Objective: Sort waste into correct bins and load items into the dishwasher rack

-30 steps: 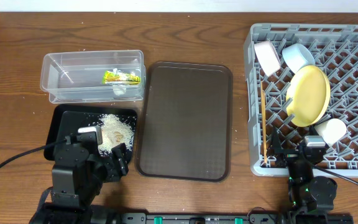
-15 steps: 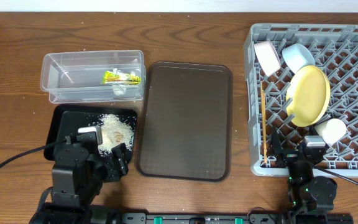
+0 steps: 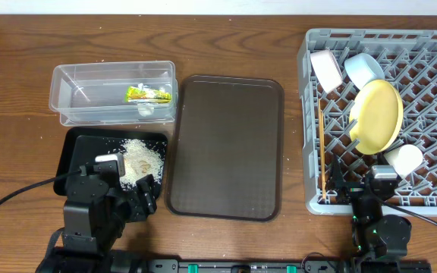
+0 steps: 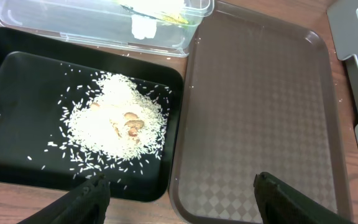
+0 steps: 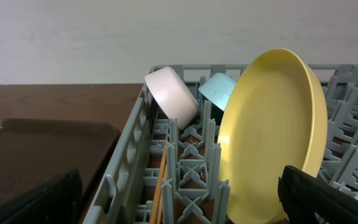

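Jaws apart, empty, on left gripper (image 4: 180, 182) and right gripper (image 5: 180, 177). The yellow plate (image 5: 272, 137), on edge in the rack (image 5: 126, 168), looks stiff, glossy, probably slippery; pinch its rim.

Overhead: fixed above, looking straight down on the whole counter (image 3: 21, 61). Far edge at frame top, near edge at frame bottom. Widest and most distant view.

Left wrist: low at near left, tilted down, facing far. Close on the black tray (image 4: 17, 124) and brown serving tray (image 4: 260, 112). Near wall of the clear tub (image 4: 92, 28) at frame top. Left hand (image 4: 182, 196) fingers along the bottom edge.

Right wrist: low at near right, almost level, facing far. Very close on the dishwasher rack (image 5: 129, 162) and yellow plate (image 5: 272, 130), with a pale wall (image 5: 104, 37) behind.

Shared: overhead takes in all the counter items the wrist views see. The two wrist views overlap only at the brown serving tray and the rack's left edge.
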Robot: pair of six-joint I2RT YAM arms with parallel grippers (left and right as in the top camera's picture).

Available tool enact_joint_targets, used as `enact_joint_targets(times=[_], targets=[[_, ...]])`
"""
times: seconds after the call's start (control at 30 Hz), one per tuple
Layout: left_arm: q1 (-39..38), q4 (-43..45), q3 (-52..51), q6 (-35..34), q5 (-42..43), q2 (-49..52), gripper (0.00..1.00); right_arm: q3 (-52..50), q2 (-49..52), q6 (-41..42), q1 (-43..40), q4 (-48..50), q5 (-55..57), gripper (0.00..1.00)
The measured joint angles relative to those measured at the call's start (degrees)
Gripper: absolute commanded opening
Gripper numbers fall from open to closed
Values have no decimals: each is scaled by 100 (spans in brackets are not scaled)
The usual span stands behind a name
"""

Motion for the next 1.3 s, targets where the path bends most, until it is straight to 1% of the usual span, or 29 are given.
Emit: enact_joint_targets(times=[0.23,0.33,0.53,0.7,0.87,1.03,1.13,1.2,1.3], targets=[[15,-20,0,4,-109,-2,77,0,0,0,-2,0,0,99],[144,28,-111,7,-177,-98,77,0,0,0,-2,0,0,99],[407,671,-1080,22,-278,-1019,77,0,0,0,-2,-2,0,99],[603,1738,-2236,22,-299,-2009,77,0,-2,0,-2,0,0,99],[640,2894,-3071,22,-299,-2555,77,0,-2,0,-2,2,2,99],[640,4339,-3762,164,-299,-2758,77,0,-2,0,-2,0,2,99],[640,5049,-4103,289,-299,-2782,77,0,-2,0,-2,0,0,99],[640,5394,-4288,367,-299,-2782,77,0,-2,0,-2,0,2,99],[640,5466,-4393,533,-302,-2782,77,0,-2,0,-2,0,0,99]])
